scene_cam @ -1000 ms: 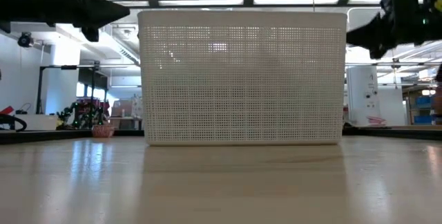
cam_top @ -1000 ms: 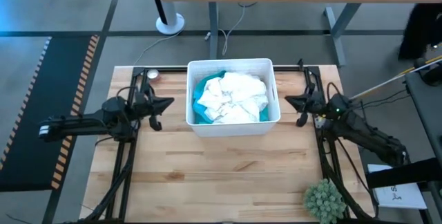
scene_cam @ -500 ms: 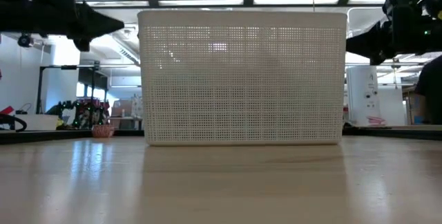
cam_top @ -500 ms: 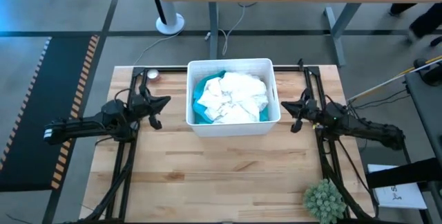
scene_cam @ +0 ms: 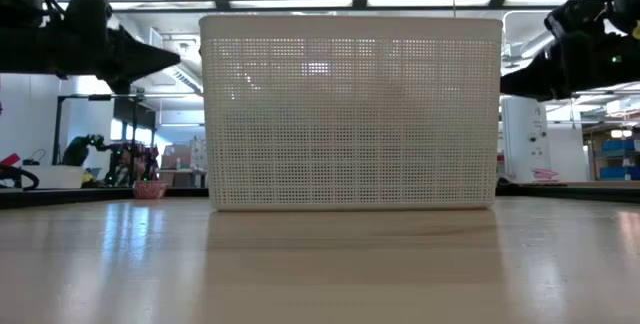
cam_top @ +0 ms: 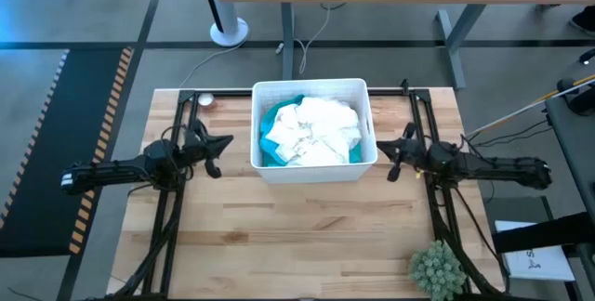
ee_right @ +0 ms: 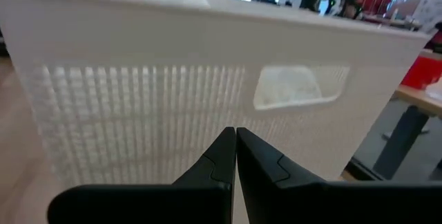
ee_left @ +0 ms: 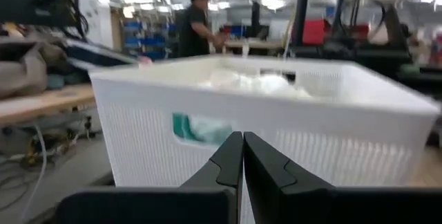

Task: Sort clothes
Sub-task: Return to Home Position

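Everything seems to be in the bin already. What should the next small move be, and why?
Probably pull both arms back from the white bin toward their rest pose. The clothes lie inside it, and the left gripper and right gripper are shut and empty, one on each side of the bin, so nothing seems left to pick up.

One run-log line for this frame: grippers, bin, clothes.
left gripper: shut, empty, left of white bin | right gripper: shut, empty, right of bin | clothes: white and turquoise, inside bin
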